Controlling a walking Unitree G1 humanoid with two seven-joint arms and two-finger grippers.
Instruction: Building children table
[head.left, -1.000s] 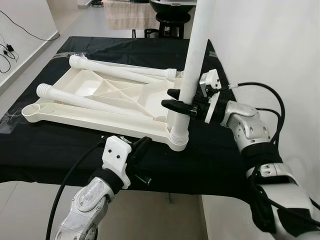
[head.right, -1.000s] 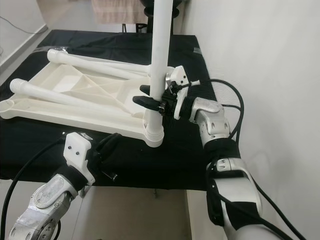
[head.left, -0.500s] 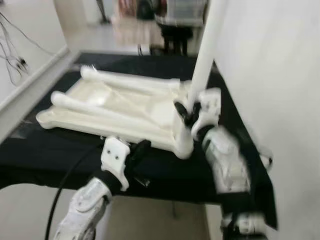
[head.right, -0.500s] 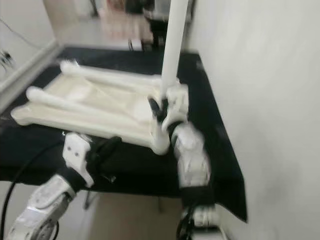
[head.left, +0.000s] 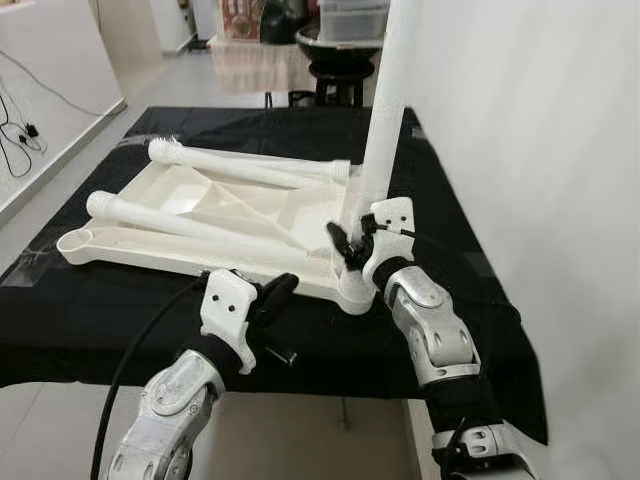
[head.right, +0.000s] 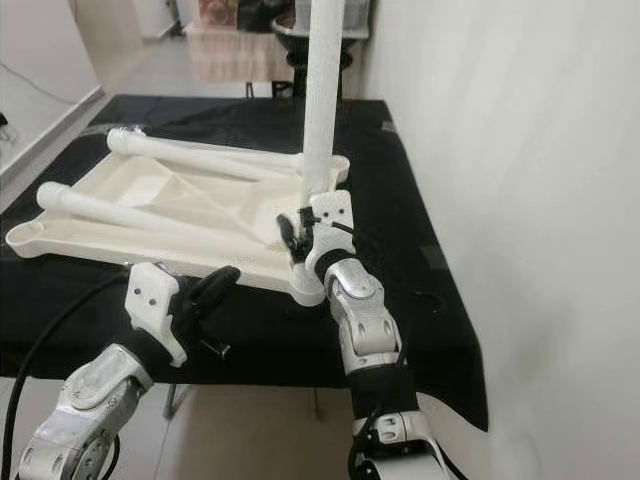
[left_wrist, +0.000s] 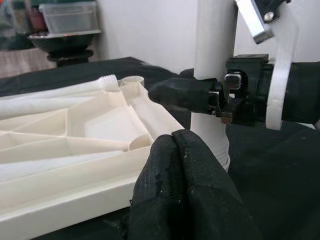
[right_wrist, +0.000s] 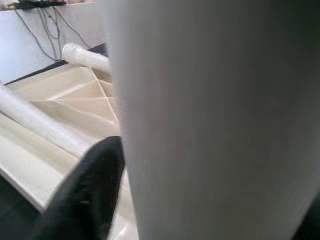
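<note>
Right gripper (head.left: 350, 243) clamps the upright table leg (head.left: 385, 130) low, at the tabletop (head.left: 215, 205) near-right corner socket. Left gripper (head.left: 278, 293) closed, empty, near edge.

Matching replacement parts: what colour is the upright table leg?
White, like the tabletop; the upright leg shows best in the left eye view.

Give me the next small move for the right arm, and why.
Probably twist the upright white plastic leg further into its corner socket: the right pincer grips it low, just above the upside-down white plastic tabletop, and whether it is fully seated can't be seen. Left pincer waits shut at the near edge.
</note>
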